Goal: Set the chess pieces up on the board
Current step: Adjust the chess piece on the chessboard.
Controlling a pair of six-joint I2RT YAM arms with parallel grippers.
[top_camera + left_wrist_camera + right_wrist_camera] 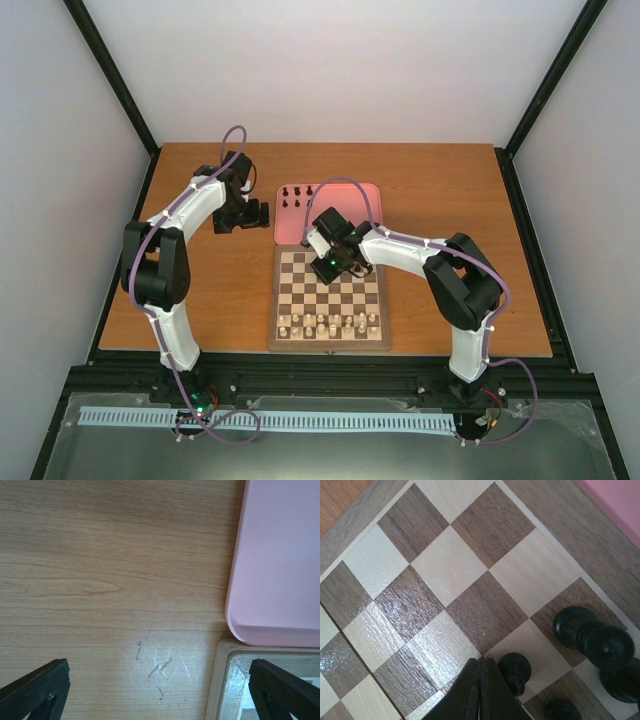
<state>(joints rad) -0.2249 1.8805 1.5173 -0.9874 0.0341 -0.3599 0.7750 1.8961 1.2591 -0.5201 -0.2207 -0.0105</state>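
My right hand (pixel 480 667) pinched shut over the board (pixel 445 570), black's side part-filled.
It grips nothing; a black pawn (pixel 515 672) stands just beside its tips, taller black pieces (pixel 592 635) further right, opposite the white pieces (pixel 330 322) as play requires. My left hand (pixel 252 213) hangs wide open over the surface (pixel 100 580) beside the pink tray (pixel 280 555), probably keeping clear.

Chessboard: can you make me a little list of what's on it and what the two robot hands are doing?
chessboard: cream pieces in the near rows, black pieces at the far edge
pink tray: more black ones on it, behind the board
left hand: open, empty, over the table
right hand: shut, empty, beside a black pawn
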